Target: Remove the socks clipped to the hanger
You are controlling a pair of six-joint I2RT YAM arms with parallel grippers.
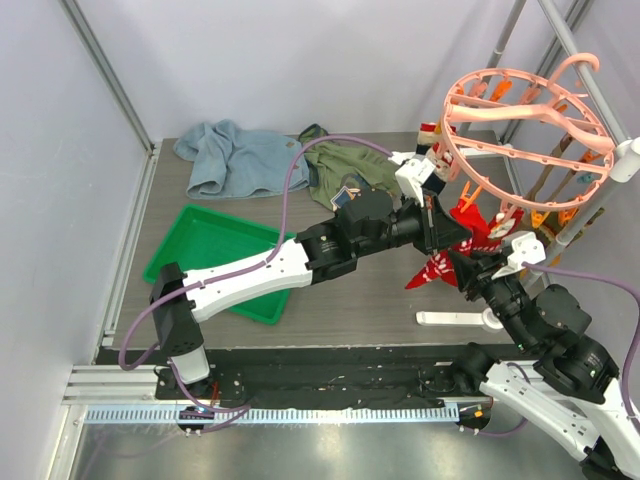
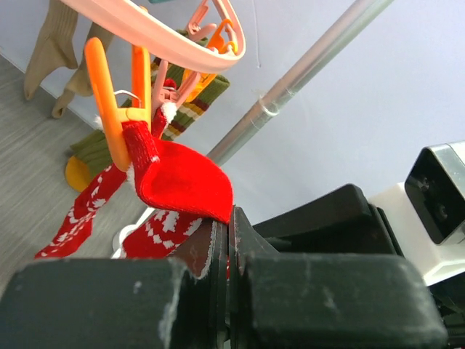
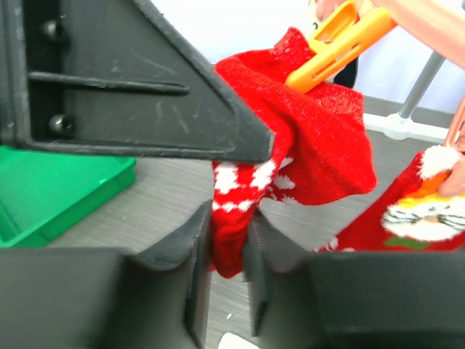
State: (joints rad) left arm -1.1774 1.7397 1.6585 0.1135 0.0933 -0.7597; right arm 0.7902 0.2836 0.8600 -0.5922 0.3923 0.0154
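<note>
The red sock (image 3: 320,145), knitted with white snowflakes, hangs below the hanger (image 2: 145,29) at the right of the table, its cuff bitten by an orange clip (image 3: 338,43). Below the clip the fabric folds over on itself into a loose flap.

Both arms are on this one sock. The left gripper (image 2: 224,251) has its jaws drawn nearly together, pinching the edge of that flap just under the clip. The right gripper (image 3: 229,262) has its jaws narrow around the lower, patterned part, with the fabric filling the gap between them.

The sock looks light, limp and stretchy. I judge a pull low down would mostly lengthen the knit before the clip gives way. The better hold is high up, close to the cuff and clip, so the force goes straight into the clip's bite. Thin cloth may also slide out of smooth fingers, so a deep pinch seems wiser than an edge one.

A Santa-face sock (image 3: 414,218) hangs just beside it and a striped sock (image 2: 200,102) behind, near the rack pole (image 2: 290,94). The green tray (image 1: 200,240) lies well apart to the left.
</note>
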